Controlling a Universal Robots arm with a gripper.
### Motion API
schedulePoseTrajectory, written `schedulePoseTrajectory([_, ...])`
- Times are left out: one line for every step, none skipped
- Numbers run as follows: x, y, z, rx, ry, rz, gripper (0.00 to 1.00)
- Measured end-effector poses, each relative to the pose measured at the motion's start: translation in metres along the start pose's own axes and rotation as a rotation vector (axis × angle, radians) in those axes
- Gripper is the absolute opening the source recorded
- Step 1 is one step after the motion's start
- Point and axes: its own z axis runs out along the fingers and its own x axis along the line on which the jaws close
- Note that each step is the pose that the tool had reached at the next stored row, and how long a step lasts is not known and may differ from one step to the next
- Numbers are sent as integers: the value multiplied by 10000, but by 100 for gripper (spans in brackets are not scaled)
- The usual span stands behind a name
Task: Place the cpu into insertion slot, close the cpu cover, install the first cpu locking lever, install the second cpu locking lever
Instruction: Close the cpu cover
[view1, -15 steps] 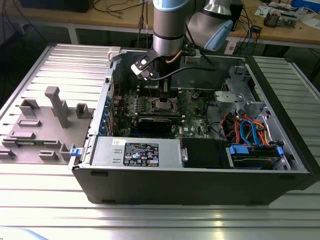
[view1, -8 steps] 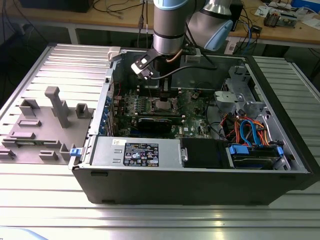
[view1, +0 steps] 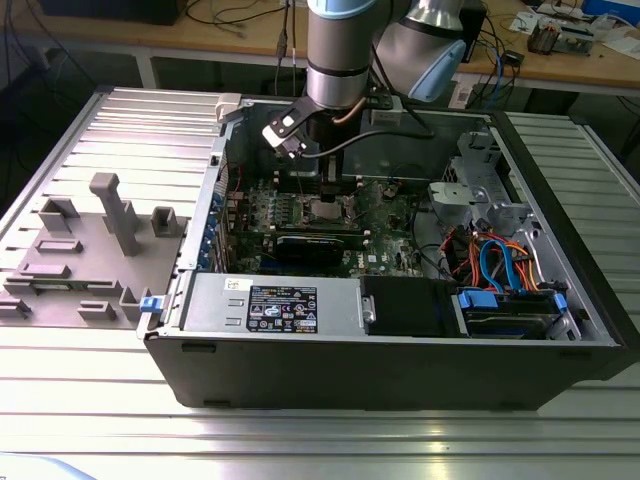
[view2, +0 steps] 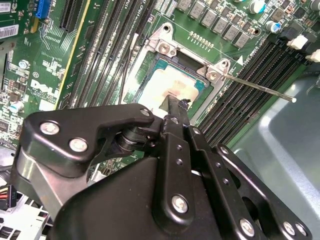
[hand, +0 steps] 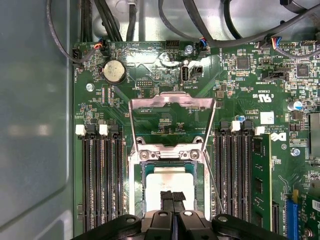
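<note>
The cpu (hand: 169, 179) lies flat in the insertion slot (hand: 136, 186), its silver top also showing in the second wrist view (view2: 167, 86). My gripper (hand: 172, 196) hovers right over the chip's near edge, shut with its two black fingertips pressed together and nothing between them (view2: 175, 107). The cpu cover (hand: 172, 101) stands flipped open behind the socket, with the green board showing through its window. One thin locking lever (view2: 260, 88) sticks out free beside the socket. In the exterior view the arm reaches down into the case over the socket (view1: 326, 210).
Long black memory slots (hand: 102, 180) flank the socket on both sides. A black card (view1: 318, 243) lies below it in the exterior view. Drive bays with orange and blue cables (view1: 495, 265) fill the exterior view's right. A grey fixture plate (view1: 95, 250) sits at its left.
</note>
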Motion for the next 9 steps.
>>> schedulePoseTrajectory([0, 0, -2, -1, 1, 0, 11])
schedulePoseTrajectory([0, 0, -6, 0, 0, 0, 11])
schedulePoseTrajectory([0, 0, -8, -1, 1, -1, 11])
schedulePoseTrajectory([0, 0, -11, 0, 0, 0, 11])
schedulePoseTrajectory([0, 0, -13, 0, -1, 0, 11])
schedulePoseTrajectory([0, 0, -15, 0, 0, 0, 11])
schedulePoseTrajectory([0, 0, -19, 0, -1, 0, 11])
schedulePoseTrajectory([0, 1, -22, 0, 1, 0, 11])
schedulePoseTrajectory([0, 1, -23, -1, 1, 0, 11])
